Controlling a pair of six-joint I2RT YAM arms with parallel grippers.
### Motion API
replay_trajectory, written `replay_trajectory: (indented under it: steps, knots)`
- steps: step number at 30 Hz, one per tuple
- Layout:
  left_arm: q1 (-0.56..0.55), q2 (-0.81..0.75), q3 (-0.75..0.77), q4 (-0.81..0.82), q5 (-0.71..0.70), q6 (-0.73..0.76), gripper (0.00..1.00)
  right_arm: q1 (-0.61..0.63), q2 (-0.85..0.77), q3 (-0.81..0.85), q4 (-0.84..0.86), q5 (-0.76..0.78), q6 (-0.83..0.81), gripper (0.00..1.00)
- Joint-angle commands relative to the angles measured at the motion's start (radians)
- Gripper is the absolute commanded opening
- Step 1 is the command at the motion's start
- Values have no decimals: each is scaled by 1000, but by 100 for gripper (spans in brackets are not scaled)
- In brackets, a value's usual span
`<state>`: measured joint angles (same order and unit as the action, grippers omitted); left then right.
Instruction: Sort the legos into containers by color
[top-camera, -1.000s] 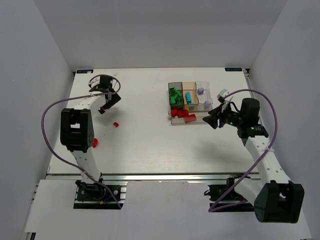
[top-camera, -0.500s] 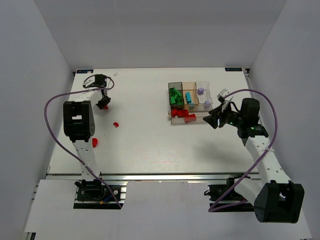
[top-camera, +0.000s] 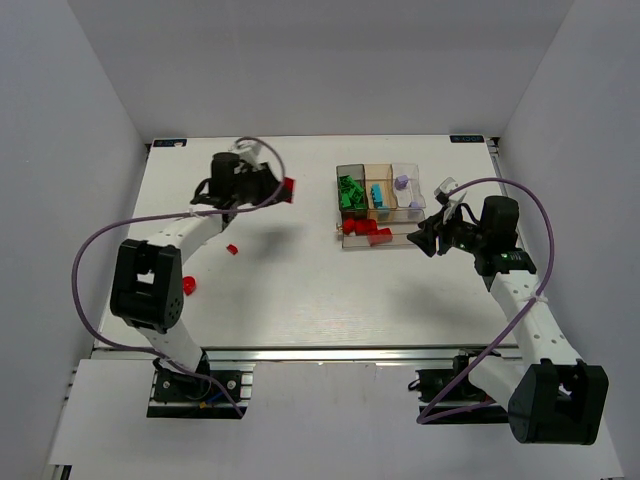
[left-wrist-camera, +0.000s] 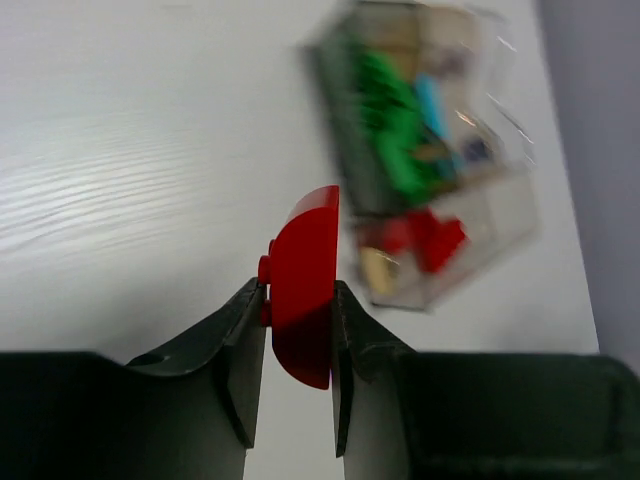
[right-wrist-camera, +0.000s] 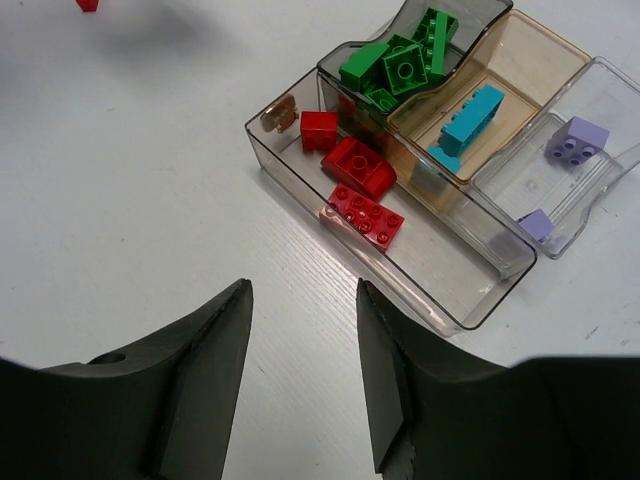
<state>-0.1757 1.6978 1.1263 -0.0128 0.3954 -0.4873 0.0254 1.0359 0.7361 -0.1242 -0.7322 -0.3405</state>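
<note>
My table (top-camera: 300, 290) is a white board with a faint grain. On its left half a red lego (top-camera: 231, 248) lies by itself, toward the middle. A second red lego (top-camera: 189, 285) lies nearer the left edge and the near edge, apart from the first. My tray of containers (top-camera: 400, 238) sits on the right half, closer to the far edge, with its long compartment on the near side.
</note>
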Motion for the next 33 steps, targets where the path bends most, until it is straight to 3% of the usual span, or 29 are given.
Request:
replay_trajectory:
  steps: [1,7,11,18,26,33]
  knots:
    - [-167,-20,59,143,376,169,0,-5,-8,-1,26,14,5,52]
    - [-356,85,179,19,309,305,0,-8,-23,-3,32,22,15,52]
    - [-421,158,250,-36,223,325,1,-15,-25,-3,35,20,18,51]
    - [-484,295,406,-91,34,328,12,-10,-27,-3,31,8,17,52]
    - [-512,392,540,-164,-64,343,48,-13,-30,-1,26,-18,8,57]
    - [-512,364,550,-191,-90,343,55,-15,-30,0,3,-65,-28,64]
